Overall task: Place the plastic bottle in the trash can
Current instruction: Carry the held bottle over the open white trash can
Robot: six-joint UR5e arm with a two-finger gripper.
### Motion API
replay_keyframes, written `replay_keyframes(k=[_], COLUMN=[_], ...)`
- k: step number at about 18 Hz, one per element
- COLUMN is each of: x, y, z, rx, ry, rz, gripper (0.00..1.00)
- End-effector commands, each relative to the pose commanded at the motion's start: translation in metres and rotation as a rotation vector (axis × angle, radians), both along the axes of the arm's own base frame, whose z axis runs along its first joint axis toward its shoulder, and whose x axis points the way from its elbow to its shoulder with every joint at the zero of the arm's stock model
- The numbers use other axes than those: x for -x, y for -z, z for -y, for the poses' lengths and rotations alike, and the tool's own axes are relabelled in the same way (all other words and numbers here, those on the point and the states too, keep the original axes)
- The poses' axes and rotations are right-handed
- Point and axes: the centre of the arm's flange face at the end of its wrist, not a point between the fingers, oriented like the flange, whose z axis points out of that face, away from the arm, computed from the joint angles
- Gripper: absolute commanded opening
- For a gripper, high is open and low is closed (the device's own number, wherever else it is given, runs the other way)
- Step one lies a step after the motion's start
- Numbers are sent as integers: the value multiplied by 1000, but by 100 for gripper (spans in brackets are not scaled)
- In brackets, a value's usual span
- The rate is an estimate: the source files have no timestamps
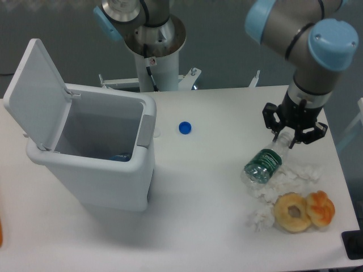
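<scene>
Standing lid-up at nine o'clock on the counter (pixel 198 192), trash can (pixel 96 164); at three o'clock, hand (pixel 290 137) pinching neck of tilted plastic bottle (pixel 262 165), probably light, thin-walled, crushable, slippery, so best gripped at that stiff neck.
</scene>
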Motion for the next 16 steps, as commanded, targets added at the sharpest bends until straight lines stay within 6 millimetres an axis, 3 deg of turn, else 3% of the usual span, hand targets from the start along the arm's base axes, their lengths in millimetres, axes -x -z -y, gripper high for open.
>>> replay_keyframes(k=[4, 10, 13, 16], x=[-60, -145, -184, -213], y=[-32, -95, -112, -108], z=[-10, -21, -31, -45], rx=[-70, -156, -178, -177], ry=[25, 54, 74, 96], rz=[1, 10, 9, 26], gripper=[0, 0, 0, 0])
